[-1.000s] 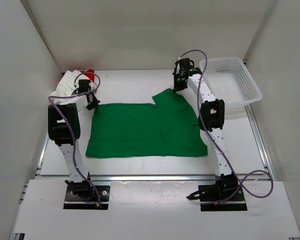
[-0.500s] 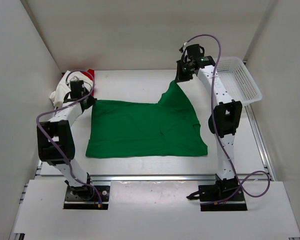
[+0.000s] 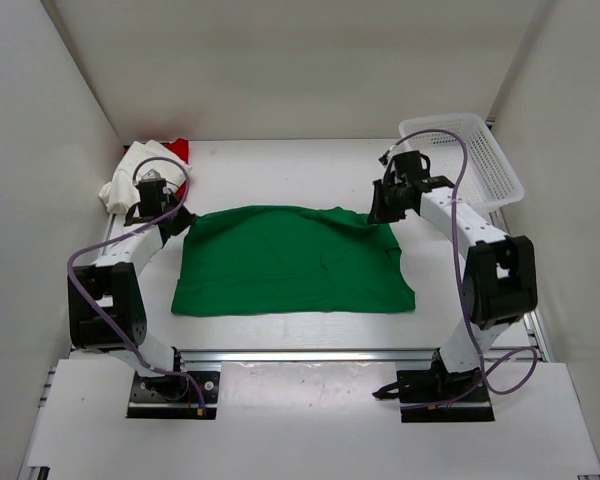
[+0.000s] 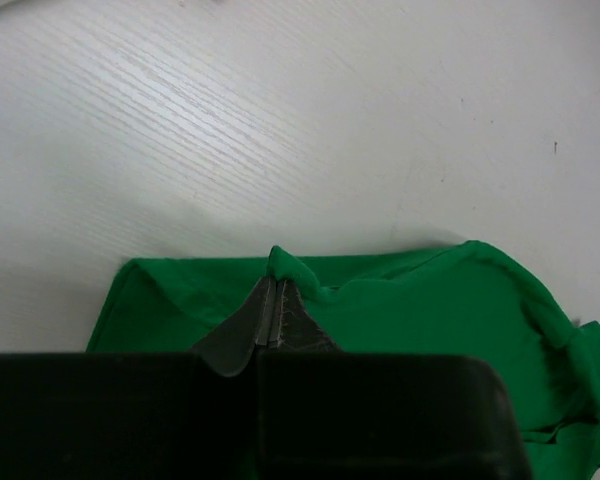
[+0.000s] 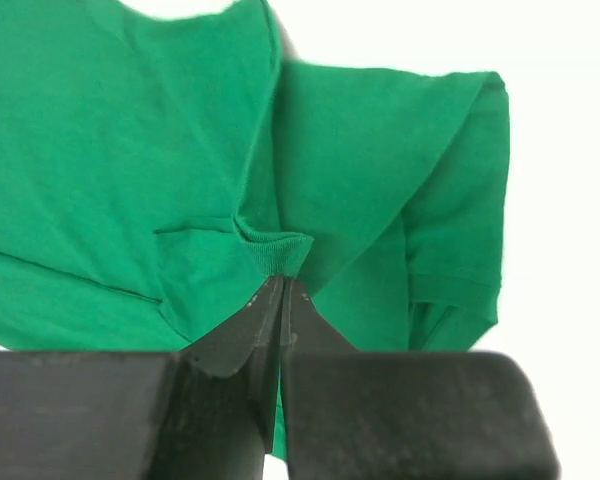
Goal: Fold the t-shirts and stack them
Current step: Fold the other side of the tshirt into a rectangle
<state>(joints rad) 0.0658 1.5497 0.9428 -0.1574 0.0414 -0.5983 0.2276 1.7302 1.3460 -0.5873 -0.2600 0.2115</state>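
- Three soft cloth t-shirts lie on the white table (image 3: pixel 280 170). We see a plain green cloth t-shirt (image 3: pixel 290 265) spread in the middle. A crumpled white cloth t-shirt (image 3: pixel 125 180) and a bright red cloth t-shirt (image 3: pixel 179 148) are bunched together in the far left corner, touching each other.
- We find the green t-shirt mostly flat, with its near hem straight. Its far edge runs between the two grippers and is rumpled close to the right one.
- The left gripper (image 3: pixel 168 222) sits at the far left corner of the green t-shirt. From the left wrist we see its jaws pressed together on a small raised peak of green cloth at the shirt's edge.
- The right gripper (image 3: pixel 382 212) sits at the far right corner of the same shirt. From the right wrist we see its jaws pinched tight on a bunched, ribbed edge of green cloth, with folds spreading away from the pinch.
- A white plastic mesh basket (image 3: pixel 465 165) stands at the far right of the table, beside the right arm and apart from the green t-shirt.
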